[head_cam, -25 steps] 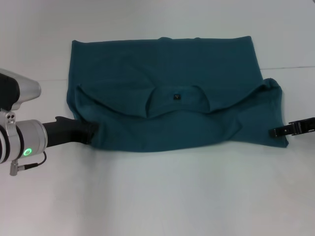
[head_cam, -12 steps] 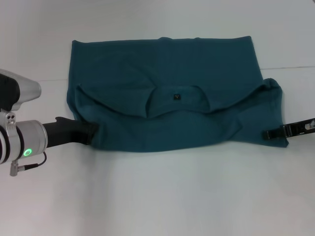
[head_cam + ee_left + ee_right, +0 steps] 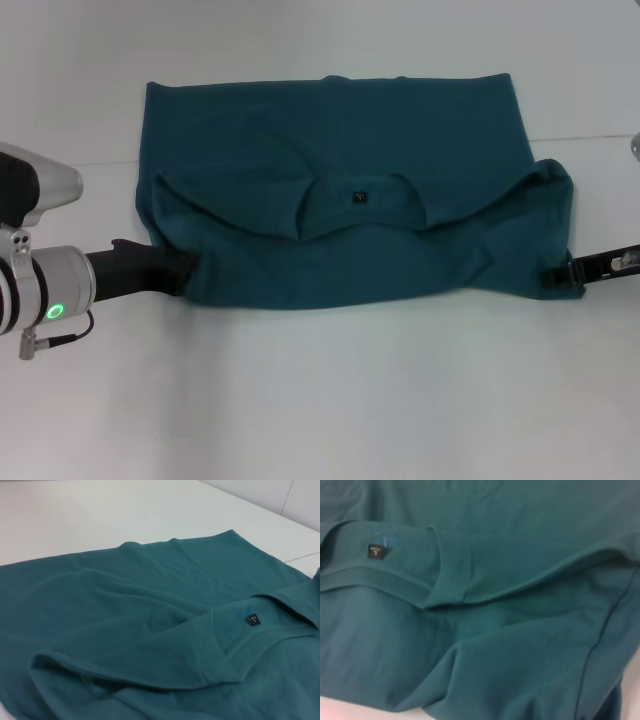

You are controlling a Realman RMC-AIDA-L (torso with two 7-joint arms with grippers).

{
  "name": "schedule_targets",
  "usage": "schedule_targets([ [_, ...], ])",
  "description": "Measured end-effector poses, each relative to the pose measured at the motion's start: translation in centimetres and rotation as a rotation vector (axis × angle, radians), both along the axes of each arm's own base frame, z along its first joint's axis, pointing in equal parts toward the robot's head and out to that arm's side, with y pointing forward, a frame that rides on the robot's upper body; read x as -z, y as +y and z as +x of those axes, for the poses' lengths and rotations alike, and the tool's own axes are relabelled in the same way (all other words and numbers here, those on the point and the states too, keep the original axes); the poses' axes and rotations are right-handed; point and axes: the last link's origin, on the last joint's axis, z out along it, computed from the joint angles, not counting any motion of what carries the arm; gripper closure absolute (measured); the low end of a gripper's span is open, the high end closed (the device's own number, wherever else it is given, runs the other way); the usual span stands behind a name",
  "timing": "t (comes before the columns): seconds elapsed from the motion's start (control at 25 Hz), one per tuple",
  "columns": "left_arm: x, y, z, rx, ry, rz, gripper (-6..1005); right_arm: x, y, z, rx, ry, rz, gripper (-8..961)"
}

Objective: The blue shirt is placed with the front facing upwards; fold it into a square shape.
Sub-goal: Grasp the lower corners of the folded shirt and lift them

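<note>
The blue shirt (image 3: 340, 190) lies flat on the white table (image 3: 330, 400), spread with its long axis running left to right, its straight far edge toward the back of the table and its near part doubled over so that the round collar (image 3: 362, 205) with a small dark label (image 3: 359, 197) sits near the middle of the cloth; no chest print is visible. The left gripper (image 3: 185, 272) reaches in low from the left and meets the shirt at its near-left corner, its tip buried at the edge of the fabric; whether its fingers are parted or pinched on the cloth cannot be told. The right gripper (image 3: 558, 277) reaches in from the right and touches the near-right corner, beside the bulging sleeve (image 3: 548, 215); its finger state likewise cannot be told. The two wrist views show only folded teal fabric, the collar band and the label, and none of either arm's own fingers. The governing relation is that the shirt lies between the two end effectors, each at one end of the near edge, with the body of the garment extending away toward the far side; each arm is nearest its own corner. In judgement, a further fold would carry cloth across this long axis, and uneven travel of the two corners could skew the fold
</note>
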Motion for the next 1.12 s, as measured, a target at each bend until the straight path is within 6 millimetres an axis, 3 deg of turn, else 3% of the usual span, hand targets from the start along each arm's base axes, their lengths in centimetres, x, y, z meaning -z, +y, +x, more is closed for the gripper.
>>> schedule_targets([
  [0.12,0.0,0.1,0.1,0.002,0.000,0.001,998,0.3,-0.1,0.0,-0.003,0.001,-0.010,509],
  [0.44,-0.4,0.2,-0.2,-0.003,0.002,0.018,999,-0.8,-0.7,0.7,0.014,0.037,0.010,917],
  [1.12,-1.8,0.8,-1.2,-0.027,0.004,0.056,991,-4.6,-0.9,1.6,0.010,0.055,0.023,917],
])
